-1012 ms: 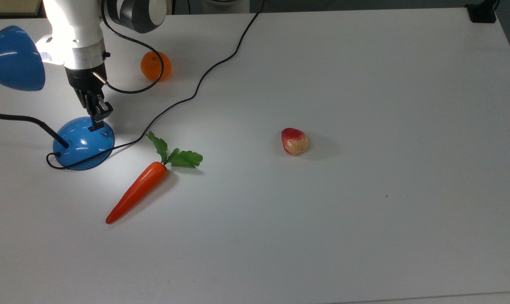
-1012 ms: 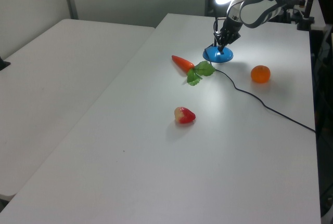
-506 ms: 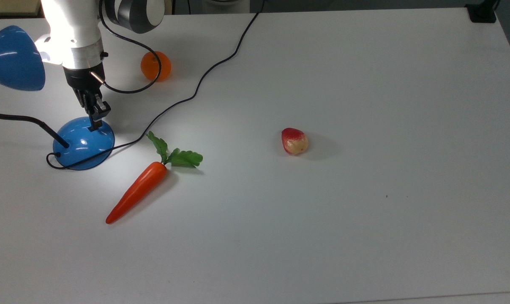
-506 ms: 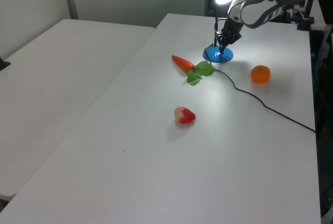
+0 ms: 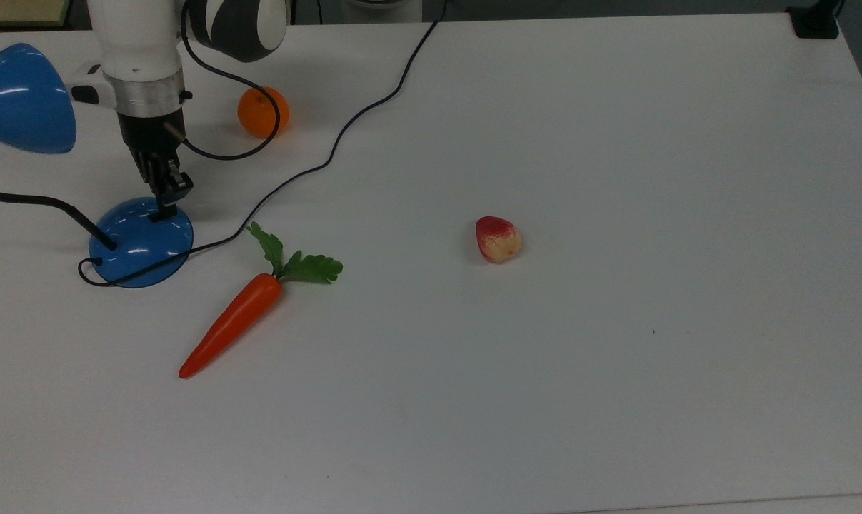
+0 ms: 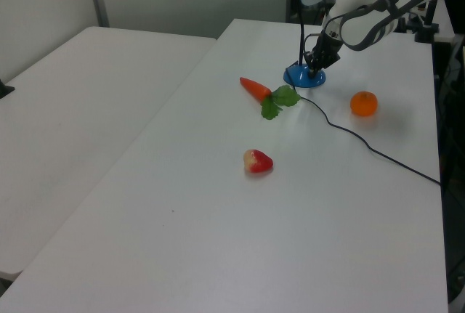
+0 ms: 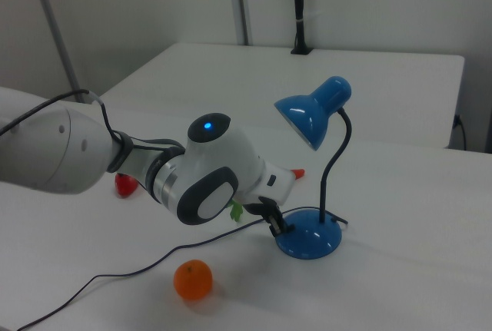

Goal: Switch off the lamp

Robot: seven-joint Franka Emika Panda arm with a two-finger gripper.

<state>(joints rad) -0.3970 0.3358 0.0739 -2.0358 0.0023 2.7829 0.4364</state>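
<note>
Lamp (image 5: pixel 81 178), top view: near the counter's (image 5: pixel 616 400) left edge; blue shade at the far left, black neck running down to the round base; glow gone from the shade and from the counter around the base, bright half a second ago.
Tool (image 5: pixel 165 208), top view: tip pressed on the upper edge of the base; fingers drawn together, nothing clamped; shifted slightly right since the earlier frame.
Carrot (image 5: pixel 239 314), top view: just right of the base and below it, leaves pointing up-right; unmoved.
Orange (image 5: pixel 259 113), top view: above the base, beside the arm's cable; unmoved.
Strawberry (image 5: pixel 498 239), top view: mid-counter, well apart from the rest; unmoved.
Open room, top view: wide bare counter to the right and below; black cord (image 5: pixel 373 107) snaking from the base to the top edge.
Lamp (image 6: pixel 305 75), left view: at the far end of the counter, shade no longer glaring.
Tool (image 6: pixel 314 70), left view: down on the base, carrot (image 6: pixel 256 88) near the left view's middle, orange (image 6: pixel 363 103) near the left view's right.
Lamp (image 7: pixel 311 240), right view: upright, shade tilted toward the arm, dark.
Tool (image 7: pixel 277 227), right view: touching the base's side; orange (image 7: pixel 192 280) near, toward the counter's near edge.
</note>
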